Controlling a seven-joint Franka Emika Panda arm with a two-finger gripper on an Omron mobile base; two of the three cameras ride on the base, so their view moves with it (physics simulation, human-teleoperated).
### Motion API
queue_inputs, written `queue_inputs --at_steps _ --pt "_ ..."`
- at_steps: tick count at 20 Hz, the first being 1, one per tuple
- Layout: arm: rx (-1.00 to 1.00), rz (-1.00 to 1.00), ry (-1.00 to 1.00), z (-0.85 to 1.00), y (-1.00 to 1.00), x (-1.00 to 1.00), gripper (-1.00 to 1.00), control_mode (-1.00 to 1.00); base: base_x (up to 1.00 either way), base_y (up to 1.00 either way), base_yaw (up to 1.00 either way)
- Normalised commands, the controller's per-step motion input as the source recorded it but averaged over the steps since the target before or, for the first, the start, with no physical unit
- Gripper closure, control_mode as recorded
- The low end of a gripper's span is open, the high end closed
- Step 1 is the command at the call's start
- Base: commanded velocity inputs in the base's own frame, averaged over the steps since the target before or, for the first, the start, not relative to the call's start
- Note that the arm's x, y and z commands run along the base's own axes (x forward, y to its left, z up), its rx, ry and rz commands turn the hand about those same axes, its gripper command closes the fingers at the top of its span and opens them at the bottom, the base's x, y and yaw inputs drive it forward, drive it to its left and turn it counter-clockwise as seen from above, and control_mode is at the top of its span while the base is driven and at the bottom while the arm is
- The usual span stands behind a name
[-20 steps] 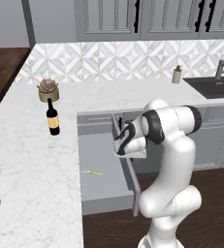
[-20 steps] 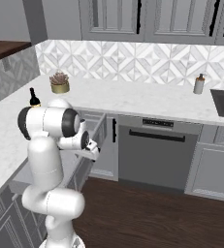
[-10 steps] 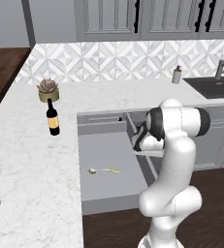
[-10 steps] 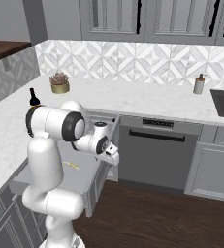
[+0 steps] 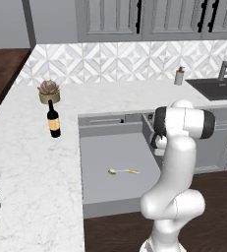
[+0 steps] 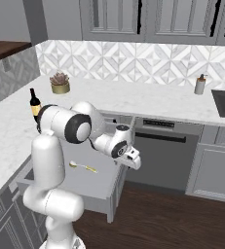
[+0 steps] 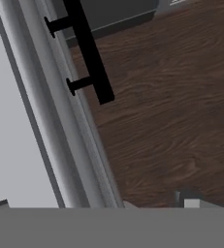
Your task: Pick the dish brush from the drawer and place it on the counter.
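- Our two-finger white gripper (image 6: 133, 161) hangs just past the front of the wide grey drawer (image 5: 116, 162), above the floor; whether its jaws are parted we cannot tell.
- The drawer stands open, so we judge the reach comes next: swing back over the tray and descend.
- The thin yellow-green dish brush (image 5: 123, 171) lies mid-tray.
- The white marble counter (image 5: 31, 162) borders the drawer's left edge, carrying a dark wine bottle (image 5: 53, 119).

no readable text, brand, number or sign anywhere. wine bottle (image 5: 53, 122) bears a pale label, too small to read.
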Motion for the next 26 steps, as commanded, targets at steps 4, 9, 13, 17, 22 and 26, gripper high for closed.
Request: queue_inputs --at_steps 4,9,13,17,22,26 --pt "-0.05 0.12 -0.07 0.93 -0.45 -0.03 -1.00 -1.00 0.00 0.00 0.00" --pt "-0.17 0.30 -0.01 1.00 0.64 -0.01 -1.00 -1.00 0.00 0.00 0.00" --pt "-0.11 0.17 -0.01 1.00 0.40 0.00 -1.00 -1.00 0.00 0.00 0.00" --pt "0.00 0.38 0.00 0.41 0.96 0.00 -1.00 -1.00 0.00 0.00 0.00" --pt "0.04 0.59 0.12 0.01 1.00 0.08 -1.00 -1.00 0.00 0.00 0.00" --pt "0.00 0.67 0.27 -0.11 0.93 0.10 -1.00 -1.00 0.00 0.00 0.00"
